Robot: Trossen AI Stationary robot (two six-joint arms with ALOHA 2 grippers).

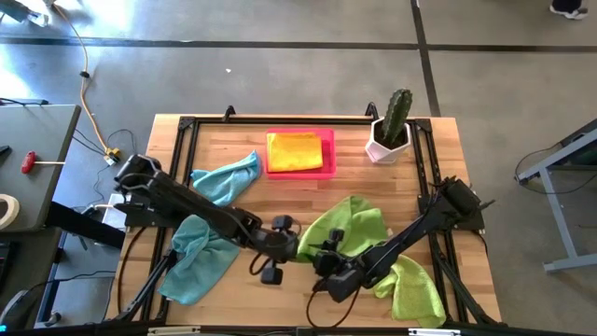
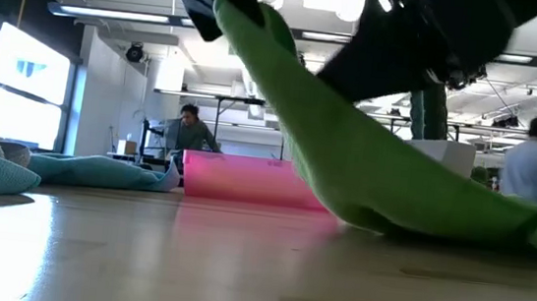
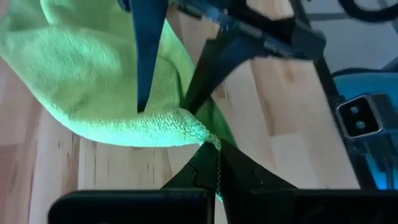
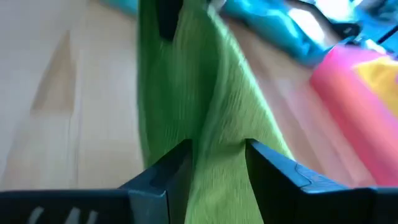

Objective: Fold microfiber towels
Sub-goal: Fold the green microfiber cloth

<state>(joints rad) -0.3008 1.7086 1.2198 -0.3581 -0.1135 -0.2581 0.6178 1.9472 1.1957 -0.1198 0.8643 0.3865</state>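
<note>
The lime green towel point(image 1: 353, 229) sits toward the front of the table point(image 1: 308, 191), between the two arms, and part of it is lifted off the wood: from table height it slopes down from a raised corner to where it lies flat. The left gripper point(image 3: 217, 163) has that corner, fingers pressed together on the hem, green pile bunching just ahead of the tips. The right gripper point(image 4: 219, 155) is on the same towel, its fingers spread with a fold of green cloth running between them; whether they actually pinch it, I cannot tell.

A second lime green towel point(image 1: 415, 291) lies at the front right corner, under the right arm. Two teal-blue towels are on the left side, one point(image 1: 227, 177) crumpled near the middle, the other point(image 1: 198, 259) nearer the front edge under the left arm. A yellow towel point(image 1: 295, 150) lies folded in the pink tray point(image 1: 300, 173) at the back. Beside that, a potted cactus point(image 1: 393, 126).
</note>
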